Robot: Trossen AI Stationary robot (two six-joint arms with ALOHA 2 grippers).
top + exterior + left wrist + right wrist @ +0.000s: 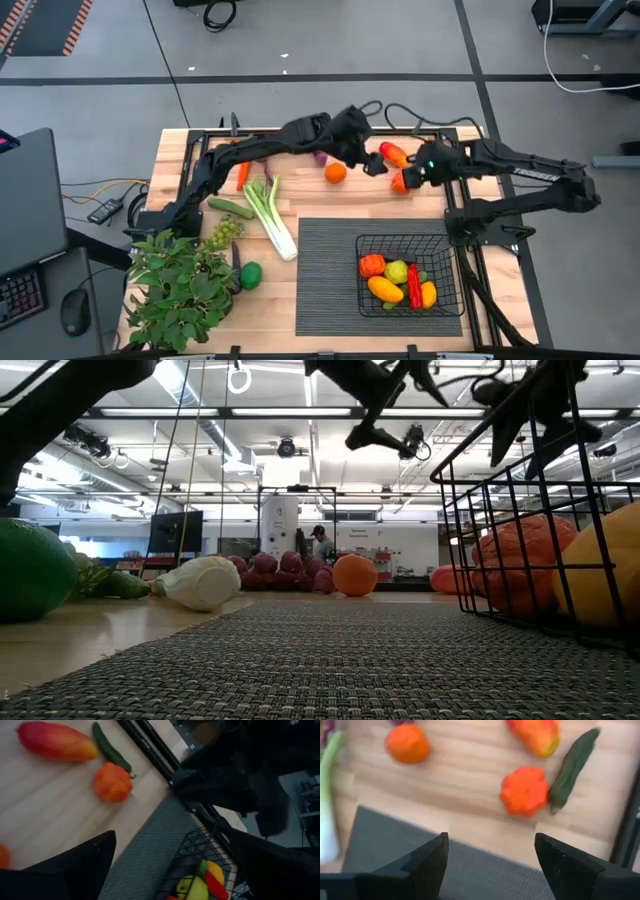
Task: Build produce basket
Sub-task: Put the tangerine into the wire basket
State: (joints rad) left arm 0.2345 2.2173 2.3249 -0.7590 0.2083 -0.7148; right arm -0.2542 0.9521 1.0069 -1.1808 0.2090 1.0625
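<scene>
The black wire basket (405,275) stands on the dark ribbed mat (330,260) and holds several pieces of produce. More produce lies on the wooden table: an orange (335,172), a red-yellow pepper (535,735), a bumpy orange-red piece (522,790), a dark green long vegetable (572,767), a leek (270,215), grapes (225,232) and a lime (250,274). My left gripper (372,163) hangs open above the table's far middle. My right gripper (490,840) is open just right of it, above the orange-red piece and the mat's far edge. Nothing sits between either pair of fingers.
A leafy potted plant (180,285) fills the near left corner. A light green cucumber (230,208) and a carrot (243,175) lie at the left. The two arms stand close together over the far middle. A black frame rail (150,750) runs along the table's far side.
</scene>
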